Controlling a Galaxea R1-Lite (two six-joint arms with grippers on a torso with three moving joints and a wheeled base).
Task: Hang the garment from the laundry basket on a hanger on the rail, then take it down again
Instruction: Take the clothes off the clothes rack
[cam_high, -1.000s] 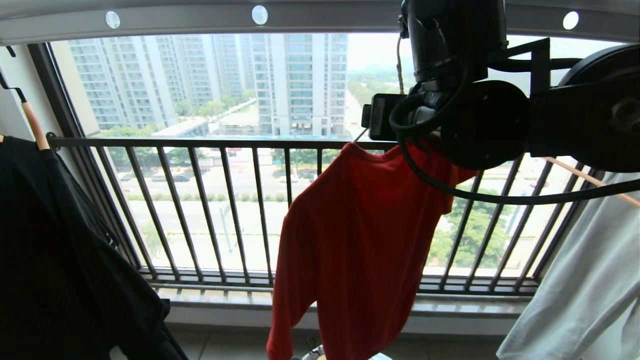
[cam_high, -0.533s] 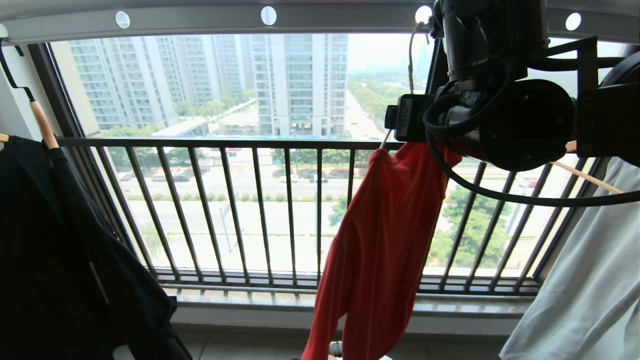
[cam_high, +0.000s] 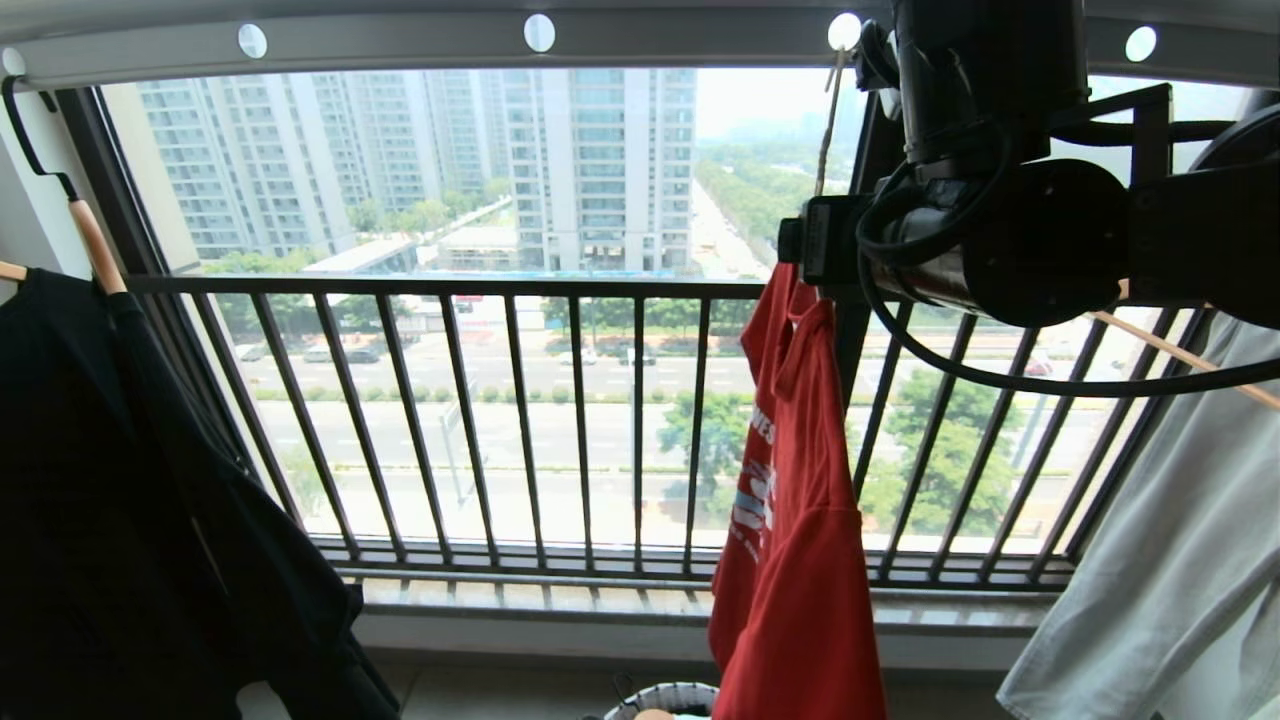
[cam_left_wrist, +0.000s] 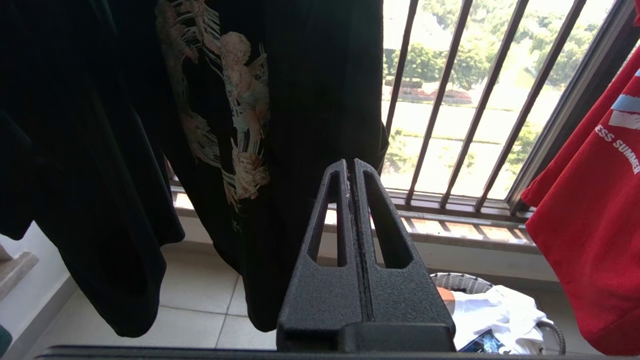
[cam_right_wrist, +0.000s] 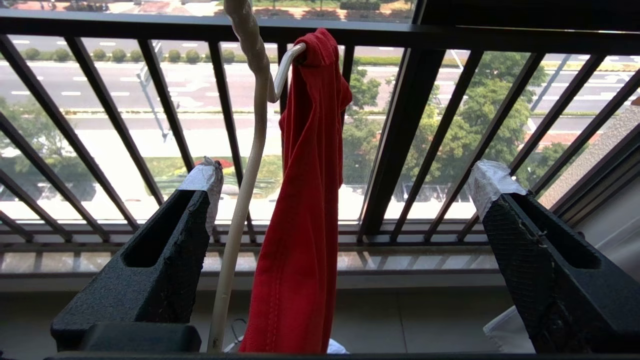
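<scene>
The red garment (cam_high: 790, 520) hangs edge-on from the cream wire hanger (cam_high: 828, 130), whose twisted neck reaches up to a round hole in the grey rail (cam_high: 400, 40). My right arm (cam_high: 990, 230) is raised beside it. In the right wrist view the right gripper (cam_right_wrist: 347, 180) is open wide; the hanger (cam_right_wrist: 245, 175) and garment (cam_right_wrist: 305, 200) hang just beyond its taped fingertips, touching neither. The left gripper (cam_left_wrist: 350, 167) is shut on nothing, low at the left. The laundry basket (cam_high: 665, 697) stands on the floor below, holding white cloth (cam_left_wrist: 500, 310).
A black garment (cam_high: 120, 500) on a wooden hanger (cam_high: 95, 250) hangs at the left. A pale garment (cam_high: 1160, 560) hangs at the right. The dark barred window railing (cam_high: 500, 285) runs behind everything. Tiled floor (cam_left_wrist: 190, 300) lies below.
The red garment on its hanger has swung to the right and turned from broad-on to edge-on. The right arm has moved right with it. The left gripper has stayed still.
</scene>
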